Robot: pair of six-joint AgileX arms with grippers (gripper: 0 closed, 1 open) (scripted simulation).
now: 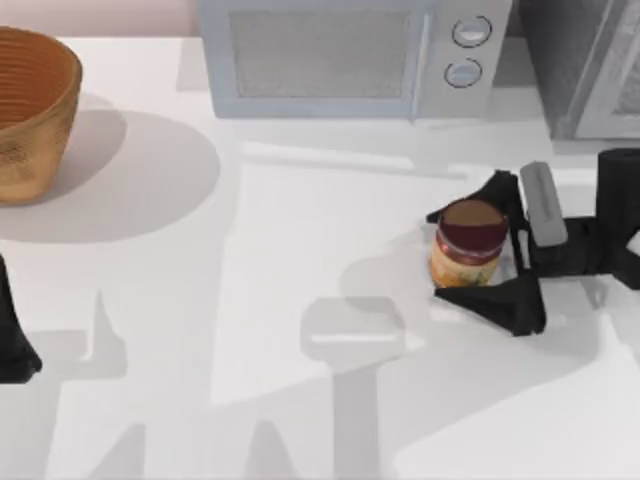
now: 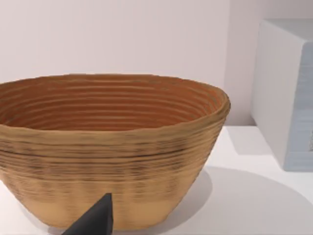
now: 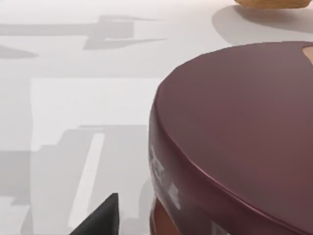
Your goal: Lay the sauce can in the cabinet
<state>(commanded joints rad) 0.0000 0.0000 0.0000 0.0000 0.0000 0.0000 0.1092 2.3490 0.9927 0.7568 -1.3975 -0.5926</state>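
Two black AgileX arms work at a white table [image 1: 300,250] seen from above. Along the far edge stands a light grey box-shaped microwave [image 1: 340,60] with a mesh door and two round knobs. At the far right corner, partly cut off, sits the cabinet [image 1: 575,65], a dark grey speckled box with a pale grey framed panel. At the far left stands a round woven basket [image 1: 30,110] in tan wicker with an orange-brown inside; the left wrist view looks at it from close by.

On the right half of the table, in front of the microwave's knobs, the sauce can [image 1: 468,243] stands upright: a small cylinder with a dark maroon top and an orange, yellow and red label. The right gripper [image 1: 470,250] reaches in from the right, its fingers spread apart on either side of the can, near it; whether they touch it cannot be told. The left gripper [image 1: 15,340] sits at the table's left edge; its fingers cannot be judged.
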